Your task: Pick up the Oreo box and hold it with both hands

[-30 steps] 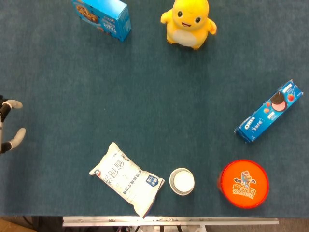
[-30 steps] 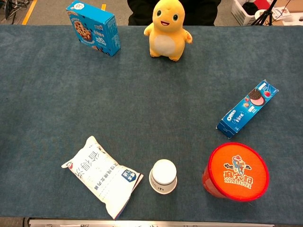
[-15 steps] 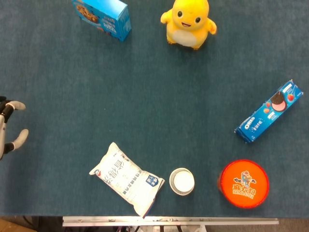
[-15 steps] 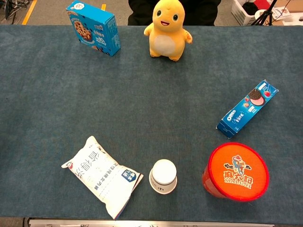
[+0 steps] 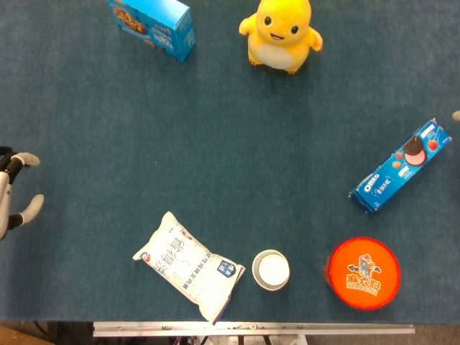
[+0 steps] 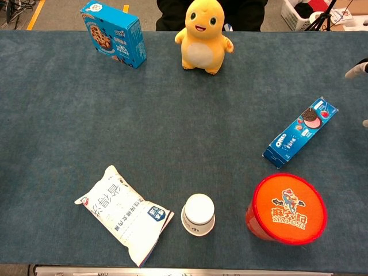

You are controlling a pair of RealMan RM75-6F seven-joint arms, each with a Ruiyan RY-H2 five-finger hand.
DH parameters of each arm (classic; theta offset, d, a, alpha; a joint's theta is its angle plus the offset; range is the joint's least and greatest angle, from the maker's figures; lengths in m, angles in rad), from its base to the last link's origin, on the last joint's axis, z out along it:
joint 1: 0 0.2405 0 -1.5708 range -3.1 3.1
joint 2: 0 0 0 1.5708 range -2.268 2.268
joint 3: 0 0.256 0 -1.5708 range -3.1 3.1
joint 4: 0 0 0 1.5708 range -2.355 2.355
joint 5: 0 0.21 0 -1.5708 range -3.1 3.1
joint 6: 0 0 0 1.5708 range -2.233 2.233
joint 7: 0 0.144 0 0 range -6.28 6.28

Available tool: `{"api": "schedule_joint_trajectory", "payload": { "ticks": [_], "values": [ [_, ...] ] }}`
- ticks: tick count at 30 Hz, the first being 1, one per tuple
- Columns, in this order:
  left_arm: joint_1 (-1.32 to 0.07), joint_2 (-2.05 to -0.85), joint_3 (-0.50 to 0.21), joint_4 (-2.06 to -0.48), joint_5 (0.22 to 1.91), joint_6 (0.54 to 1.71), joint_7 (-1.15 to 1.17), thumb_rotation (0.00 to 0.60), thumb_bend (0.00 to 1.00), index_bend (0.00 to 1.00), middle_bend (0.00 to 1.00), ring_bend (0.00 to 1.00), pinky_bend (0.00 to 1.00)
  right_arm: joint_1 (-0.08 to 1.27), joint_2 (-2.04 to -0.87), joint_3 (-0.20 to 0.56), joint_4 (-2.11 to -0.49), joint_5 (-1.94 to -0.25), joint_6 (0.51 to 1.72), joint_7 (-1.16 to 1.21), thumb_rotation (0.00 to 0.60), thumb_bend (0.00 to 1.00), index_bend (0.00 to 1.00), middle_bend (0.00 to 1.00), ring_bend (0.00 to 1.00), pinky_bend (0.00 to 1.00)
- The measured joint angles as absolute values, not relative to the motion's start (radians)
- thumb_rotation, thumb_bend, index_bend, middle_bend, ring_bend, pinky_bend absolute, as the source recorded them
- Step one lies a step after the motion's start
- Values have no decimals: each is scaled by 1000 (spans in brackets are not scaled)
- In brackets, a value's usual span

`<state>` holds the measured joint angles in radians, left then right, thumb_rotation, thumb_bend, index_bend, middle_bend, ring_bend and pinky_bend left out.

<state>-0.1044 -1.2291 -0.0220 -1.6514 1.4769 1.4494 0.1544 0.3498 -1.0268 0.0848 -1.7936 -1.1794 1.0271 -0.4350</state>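
Note:
The Oreo box (image 5: 400, 175) is a long blue pack lying flat and slanted on the right side of the blue table cloth, also seen in the chest view (image 6: 301, 132). Nothing touches it. My right hand (image 6: 359, 69) only pokes in at the right edge, beyond and to the right of the box. Two of its fingertips show, spread apart and empty, and one tip (image 5: 456, 115) shows in the head view. My left hand (image 5: 16, 190) is at the far left edge, fingers apart and holding nothing, far from the box.
A blue cookie box (image 5: 152, 21) and a yellow plush toy (image 5: 280, 34) stand at the back. Along the front lie a white bag (image 5: 188, 266), a white cup (image 5: 271, 269) and an orange round tub (image 5: 364, 273), which sits just in front of the Oreo box.
The right hand's fingertips have come into view at the right edge. The left hand has slipped slightly further toward the left edge. The objects have not moved.

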Motion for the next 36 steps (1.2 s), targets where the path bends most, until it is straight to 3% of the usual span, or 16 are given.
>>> {"api": "schedule_joint_trajectory", "payload": {
  "ticks": [12, 36],
  "values": [
    [-98, -1227, -16, -1645, 1471, 1446, 146, 600, 221, 359, 412, 249, 458, 461, -1078, 80, -1756, -1058, 930, -552, 600, 0, 232, 155, 71, 217],
    [-95, -1238, -11, -1629, 1466, 1437, 131, 600, 221, 359, 423, 256, 469, 567, -1189, 9, -1641, -976, 883, -667, 600, 0, 232, 155, 71, 217]
  ]
}}
